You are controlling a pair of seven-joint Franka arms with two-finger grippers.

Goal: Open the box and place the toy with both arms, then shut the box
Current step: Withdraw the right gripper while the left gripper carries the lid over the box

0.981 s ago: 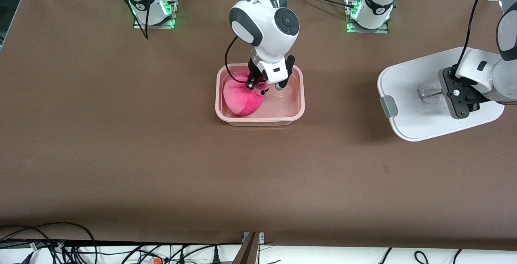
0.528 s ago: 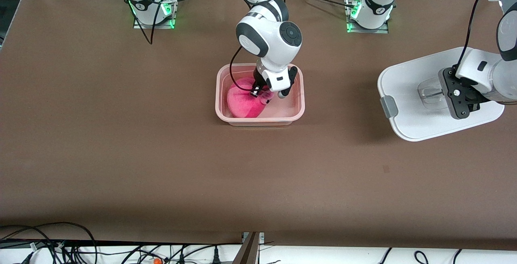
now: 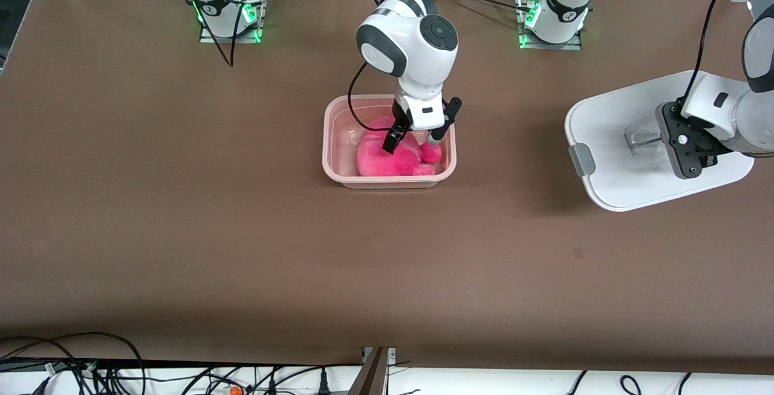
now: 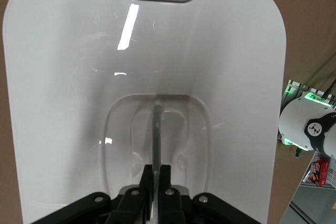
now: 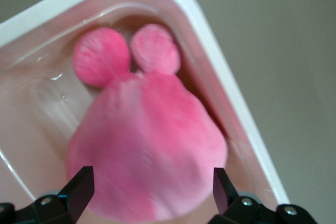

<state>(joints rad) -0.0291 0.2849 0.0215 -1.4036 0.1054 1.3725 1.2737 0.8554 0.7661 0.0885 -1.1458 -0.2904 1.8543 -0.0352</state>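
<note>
The box (image 3: 329, 141), a pale-pink tub with no lid on it, stands mid-table. Inside it lies the hot-pink toy (image 3: 387, 162), its two nubs toward the left arm's end. My right gripper (image 3: 413, 141) hangs just over the toy, open, with fingertips (image 5: 81, 182) on either side of the plush (image 5: 147, 145) and the tub's rim (image 5: 231, 103) beside them. My left gripper (image 3: 664, 135) is shut on the clear handle (image 4: 156, 129) of the white lid (image 3: 611, 141), holding it tilted over the table at the left arm's end.
A grey clip (image 3: 582, 159) sits on the lid's edge that faces the box. Both arm bases (image 3: 230, 14) stand along the table's edge farthest from the front camera. Cables (image 3: 91, 365) lie off the nearest edge.
The right gripper has opened and let go of the toy. The toy has settled lower in the box and shifted toward the left arm's end. The left arm and lid have not moved.
</note>
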